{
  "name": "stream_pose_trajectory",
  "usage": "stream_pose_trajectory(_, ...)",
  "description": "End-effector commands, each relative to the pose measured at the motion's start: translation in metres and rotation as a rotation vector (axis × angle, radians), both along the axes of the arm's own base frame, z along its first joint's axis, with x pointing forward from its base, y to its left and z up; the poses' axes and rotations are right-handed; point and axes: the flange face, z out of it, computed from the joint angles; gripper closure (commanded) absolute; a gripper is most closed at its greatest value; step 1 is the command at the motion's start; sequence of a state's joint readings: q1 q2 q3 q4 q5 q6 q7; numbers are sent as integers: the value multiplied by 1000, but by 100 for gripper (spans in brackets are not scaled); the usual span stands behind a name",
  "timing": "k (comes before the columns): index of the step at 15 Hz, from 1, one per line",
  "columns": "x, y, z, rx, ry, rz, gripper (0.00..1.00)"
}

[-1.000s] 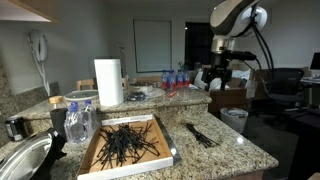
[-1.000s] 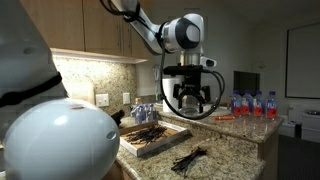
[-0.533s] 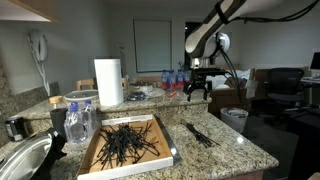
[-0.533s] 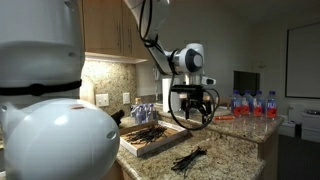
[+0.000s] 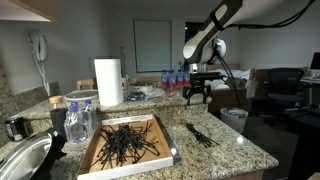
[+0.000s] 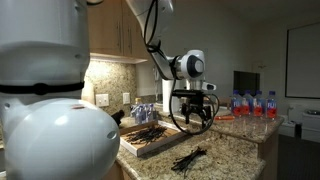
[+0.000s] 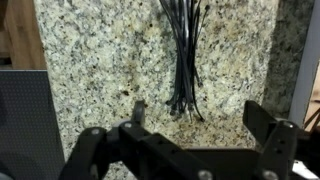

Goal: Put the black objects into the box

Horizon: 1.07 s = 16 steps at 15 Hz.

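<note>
Dropping lower over the black sticks (image 7: 183, 55) on the counter (image 7: 90, 70), gripper (image 6: 191, 118) open and empty, getting ready to grab.

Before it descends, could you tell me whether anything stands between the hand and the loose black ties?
Nothing visible does. The open hand hangs above the ties, which lie on bare counter beside the box.
</note>
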<state>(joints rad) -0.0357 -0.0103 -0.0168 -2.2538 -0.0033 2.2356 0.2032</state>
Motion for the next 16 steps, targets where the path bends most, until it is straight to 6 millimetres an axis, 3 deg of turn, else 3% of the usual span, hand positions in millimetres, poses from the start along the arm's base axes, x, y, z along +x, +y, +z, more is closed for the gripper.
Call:
stream_pose_trajectory(1, 2, 18, -47, 32, 52, 16, 0)
stream_pose_trajectory(4, 2, 26, -75, 8, 70, 46, 0)
stream_pose_trajectory(10, 8, 20, -120, 1, 105, 62, 0)
stream_pose_trajectory(13, 1, 21, -153, -12, 175, 110, 0)
stream_pose_trajectory(16, -3, 26, -173, -16, 194, 147, 0)
